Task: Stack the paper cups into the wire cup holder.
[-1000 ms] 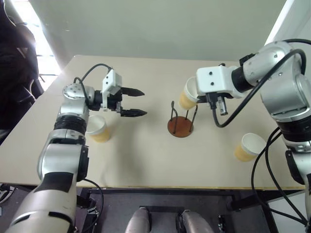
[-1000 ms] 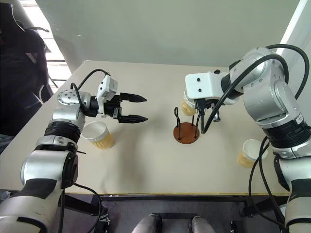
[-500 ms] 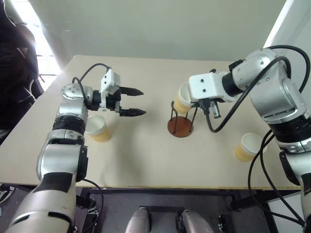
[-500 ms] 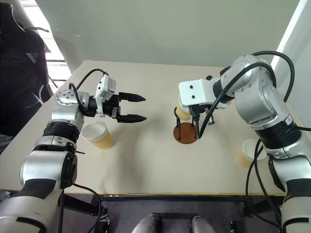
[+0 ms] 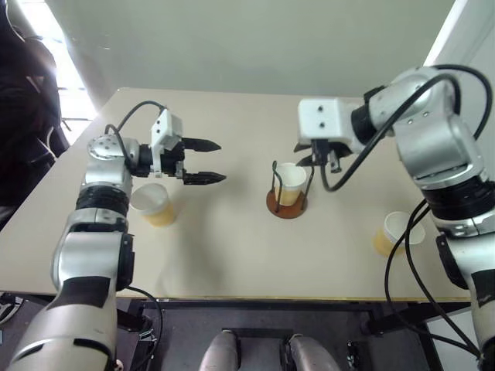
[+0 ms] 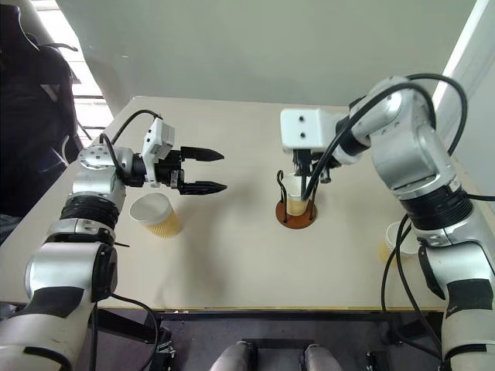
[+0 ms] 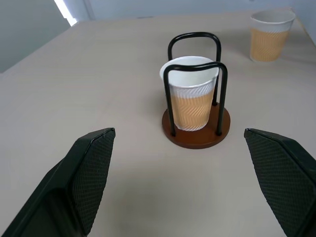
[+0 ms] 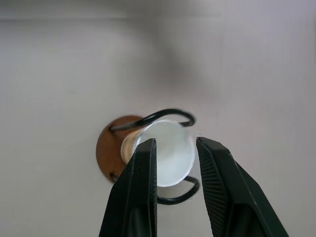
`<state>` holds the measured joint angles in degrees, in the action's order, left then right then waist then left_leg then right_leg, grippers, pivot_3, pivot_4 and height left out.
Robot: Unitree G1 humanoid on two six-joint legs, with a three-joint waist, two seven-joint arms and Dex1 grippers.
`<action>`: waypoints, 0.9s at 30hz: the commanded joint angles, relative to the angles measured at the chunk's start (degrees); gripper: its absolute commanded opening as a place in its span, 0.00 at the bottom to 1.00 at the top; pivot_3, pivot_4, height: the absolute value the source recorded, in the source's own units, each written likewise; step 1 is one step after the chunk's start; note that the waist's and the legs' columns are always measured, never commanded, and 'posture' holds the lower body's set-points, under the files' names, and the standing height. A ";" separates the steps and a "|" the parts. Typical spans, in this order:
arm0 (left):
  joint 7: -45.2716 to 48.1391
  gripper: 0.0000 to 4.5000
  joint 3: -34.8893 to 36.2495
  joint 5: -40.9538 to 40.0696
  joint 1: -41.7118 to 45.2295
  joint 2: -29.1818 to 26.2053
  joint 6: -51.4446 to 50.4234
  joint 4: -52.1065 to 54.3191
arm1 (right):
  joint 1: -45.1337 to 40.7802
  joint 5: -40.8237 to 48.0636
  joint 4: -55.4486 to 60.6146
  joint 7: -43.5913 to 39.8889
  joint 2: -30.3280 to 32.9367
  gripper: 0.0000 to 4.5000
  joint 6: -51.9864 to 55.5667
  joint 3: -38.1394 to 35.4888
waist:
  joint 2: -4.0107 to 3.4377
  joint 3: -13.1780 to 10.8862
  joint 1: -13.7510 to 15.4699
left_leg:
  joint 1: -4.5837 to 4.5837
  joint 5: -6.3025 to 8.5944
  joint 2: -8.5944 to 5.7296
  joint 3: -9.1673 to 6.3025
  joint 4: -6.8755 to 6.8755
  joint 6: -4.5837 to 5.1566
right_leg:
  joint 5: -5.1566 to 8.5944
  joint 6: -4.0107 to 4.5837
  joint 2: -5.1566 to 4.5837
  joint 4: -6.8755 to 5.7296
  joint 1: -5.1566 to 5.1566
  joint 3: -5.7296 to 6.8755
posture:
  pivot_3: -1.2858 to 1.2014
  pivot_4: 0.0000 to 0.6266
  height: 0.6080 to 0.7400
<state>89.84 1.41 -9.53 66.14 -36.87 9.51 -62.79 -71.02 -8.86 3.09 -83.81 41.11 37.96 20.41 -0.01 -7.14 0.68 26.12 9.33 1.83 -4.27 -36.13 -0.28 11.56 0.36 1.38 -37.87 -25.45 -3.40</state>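
Tan table | right tool above cup in holder, slightly parted | left tool level, wide apart

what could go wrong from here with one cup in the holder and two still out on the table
The right tool hangs just above the cup seated in the wire cup holder; its fingers look only slightly parted, so lifting off might snag the rim or a wire loop. The cup near the table's right edge could get knocked off. The left tool, open, hovers above another cup.
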 commanded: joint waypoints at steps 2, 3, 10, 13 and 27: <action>1.72 1.00 1.25 -0.19 2.68 -3.17 0.11 1.29 | 0.69 6.80 2.79 1.36 2.28 0.27 7.34 -8.37 | 0.00 0.00 0.01 | 0.02 0.00 0.01 -0.01 0.01 0.00 | 0.01 0.00 -0.02 0.01 -0.01 -0.02 | 0.52 0.24 1.00; 1.85 1.00 1.15 -0.08 2.92 -3.60 0.00 1.14 | 1.20 8.28 3.19 1.77 2.16 0.27 8.60 -9.38 | 0.01 0.00 0.00 | 0.01 0.00 -0.01 0.03 0.02 0.00 | 0.02 0.00 -0.02 0.01 -0.01 -0.01 | 0.52 0.24 1.00; 2.66 1.00 -1.07 -2.99 4.98 -7.07 -7.07 2.31 | 5.92 21.18 6.52 2.39 3.07 0.27 19.10 -15.40 | 0.01 0.00 -0.10 | -0.03 -0.01 0.02 0.05 0.01 -0.02 | 0.03 -0.05 0.00 -0.03 0.00 -0.08 | 0.52 0.24 1.00; 2.66 1.00 -0.88 -5.58 6.73 -8.07 -11.90 3.03 | 6.44 24.09 6.77 3.67 3.58 0.27 20.44 -15.46 | 0.01 0.00 -0.08 | -0.01 -0.03 0.02 0.01 0.00 -0.02 | 0.04 -0.08 0.00 -0.03 0.00 -0.11 | 0.52 0.24 1.00; 2.66 1.00 -29.01 -13.79 -2.39 -36.85 -8.45 34.23 | 6.53 30.43 5.34 4.69 6.57 0.27 17.84 -12.41 | 0.01 0.01 -0.81 | -0.01 0.08 0.04 0.05 0.13 -0.05 | 0.27 0.05 0.15 -0.09 -0.24 -0.28 | 0.52 0.24 1.00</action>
<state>90.51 -26.72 -21.07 63.45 -71.02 -0.28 -32.09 -63.65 20.47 7.84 -78.95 46.98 56.99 8.24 0.00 -7.13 -0.13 26.11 9.42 1.87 -4.20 -35.98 -0.35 11.86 0.47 1.59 -38.00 -25.72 -3.63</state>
